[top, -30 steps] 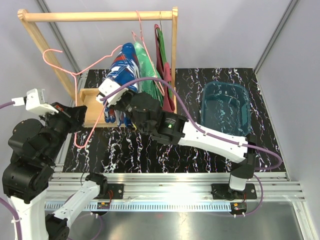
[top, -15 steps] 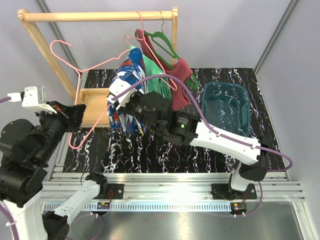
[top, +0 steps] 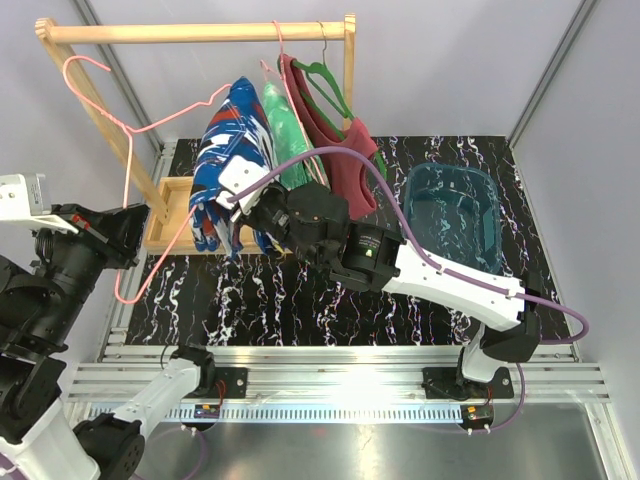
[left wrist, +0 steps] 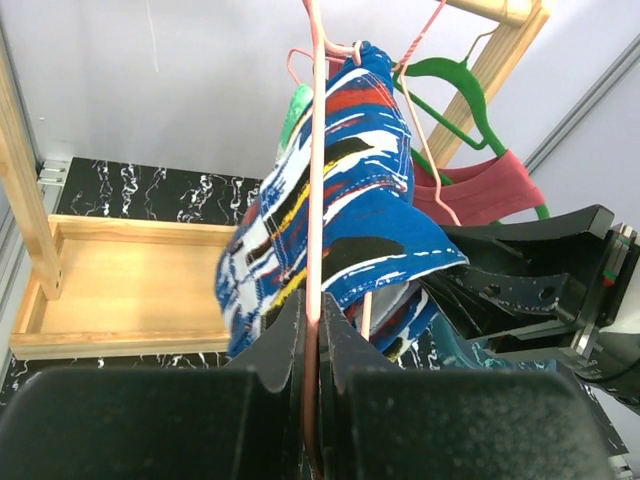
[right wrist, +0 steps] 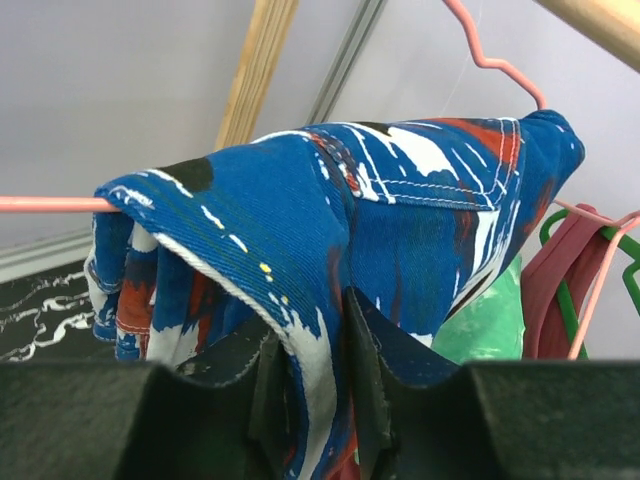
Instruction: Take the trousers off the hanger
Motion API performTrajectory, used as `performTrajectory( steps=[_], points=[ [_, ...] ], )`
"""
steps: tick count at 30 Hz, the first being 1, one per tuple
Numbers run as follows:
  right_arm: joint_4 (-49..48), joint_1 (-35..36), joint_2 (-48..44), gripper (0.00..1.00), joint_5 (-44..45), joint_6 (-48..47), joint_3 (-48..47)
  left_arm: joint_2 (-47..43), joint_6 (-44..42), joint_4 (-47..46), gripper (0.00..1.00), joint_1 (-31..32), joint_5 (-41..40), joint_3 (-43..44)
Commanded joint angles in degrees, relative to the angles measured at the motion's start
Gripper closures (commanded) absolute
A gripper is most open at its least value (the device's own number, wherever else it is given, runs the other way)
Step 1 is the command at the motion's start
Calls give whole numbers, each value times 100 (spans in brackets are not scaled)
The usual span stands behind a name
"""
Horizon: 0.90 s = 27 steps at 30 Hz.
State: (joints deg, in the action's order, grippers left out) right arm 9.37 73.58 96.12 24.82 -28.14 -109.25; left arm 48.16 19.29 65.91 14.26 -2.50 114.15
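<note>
The left claw (left wrist: 313, 335) is clenched on the pink hanger (left wrist: 316, 180). The blue trousers (top: 225, 150) drape over that hanger, above the surface (top: 300, 300). The right claw (right wrist: 312, 370) pinches their fold. The green trousers (top: 282, 122) hang just behind, under the wooden rail (top: 180, 32).

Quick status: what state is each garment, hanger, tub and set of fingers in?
Blue trousers with red and white splashes: draped over the pink hanger.
Pink wire hanger: tilted.
Left fingers: shut on the pink hanger.
Right fingers: pinching a fold of the blue trousers.
Bright green mottled trousers: hanging at the wooden rail.
Maroon cloth garment: on a green hanger.
Teal plastic tub: empty.
</note>
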Motion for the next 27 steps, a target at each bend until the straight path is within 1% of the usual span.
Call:
performTrajectory(
  steps=[1,2,4,5,8,9,13,16,21,23,27],
  points=[
    [-549,-169,-269,67,611,81,-18,-61,-13,-1397,100,-265,126,433],
    [-689,-169,-251,67,673,81,18,-53,65,-1397,100,-405,388,442],
    [-1110,-160,-181,68,682,81,27,-61,136,-1362,100,-503,627,477],
    [-1173,-169,-146,67,656,98,-8,-79,206,-1335,100,-573,846,486],
    [-1262,-160,21,57,524,168,-184,-96,356,-1256,100,-731,1146,565],
    [-1218,-169,65,55,472,195,-236,-105,400,-1247,100,-767,1208,591],
    [-1235,-151,328,51,366,239,-378,-35,681,-1107,100,-960,1252,880],
    [-1472,-160,460,49,488,99,-212,44,1067,-984,100,-1100,1165,1153],
    [-1797,-142,645,42,498,62,-61,62,1393,-1071,100,-1233,1340,1136],
    [-1929,-125,637,37,331,159,70,35,1516,-1115,100,-1329,1296,1101],
    [-2237,-11,593,32,102,396,360,0,1709,-1124,100,-1400,1059,1075]
  ],
)
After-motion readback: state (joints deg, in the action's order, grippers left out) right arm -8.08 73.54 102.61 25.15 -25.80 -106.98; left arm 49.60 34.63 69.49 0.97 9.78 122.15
